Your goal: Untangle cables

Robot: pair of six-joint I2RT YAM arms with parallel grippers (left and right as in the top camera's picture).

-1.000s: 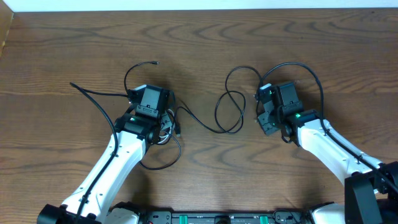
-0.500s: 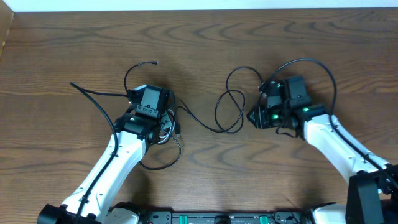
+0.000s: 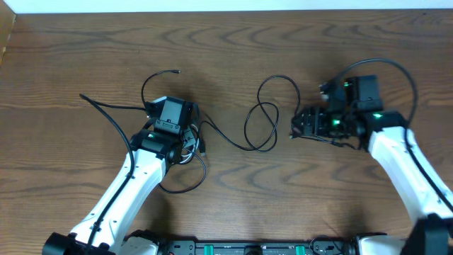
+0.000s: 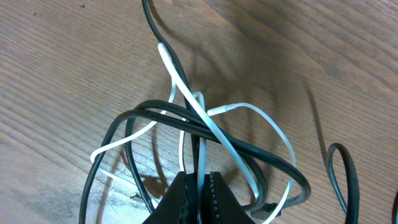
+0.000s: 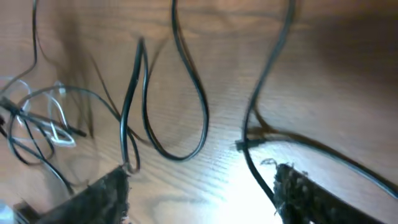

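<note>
Black cable (image 4: 249, 148) loops across table (image 3: 71, 42), knotted with white cable (image 4: 185, 87) at left | hidden: knot sits under left gripper overhead (right wrist view blurred) | left gripper (image 4: 199, 182) points down, clamped on white cable | right gripper (image 5: 199, 186) low over black cable, fingers spread, holding nothing

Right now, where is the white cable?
In the left wrist view, the white cable lies looped through the black cable right at the left fingers, which seem to pinch one white strand. This is on the left side of the table.
</note>
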